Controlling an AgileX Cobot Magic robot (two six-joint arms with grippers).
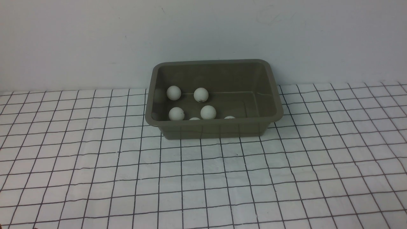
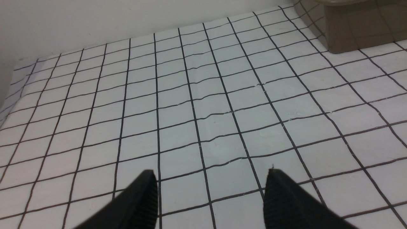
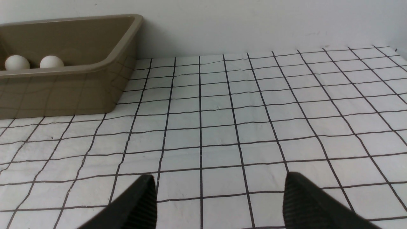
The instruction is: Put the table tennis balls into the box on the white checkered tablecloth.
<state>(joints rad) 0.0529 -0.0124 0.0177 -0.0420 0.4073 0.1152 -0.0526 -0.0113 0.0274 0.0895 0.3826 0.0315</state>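
Resting inside the box on the cloth, six balls are seen; no writing can be read. Left gripper and right gripper are spread wide, empty.

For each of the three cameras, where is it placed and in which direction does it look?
Front: between the arms, facing the wall, box and balls; no robot body.
Left wrist: low over the cloth; open left gripper, box corner.
Right wrist: low over the cloth; open right gripper, box, two balls.
Shared: all see box and cloth.
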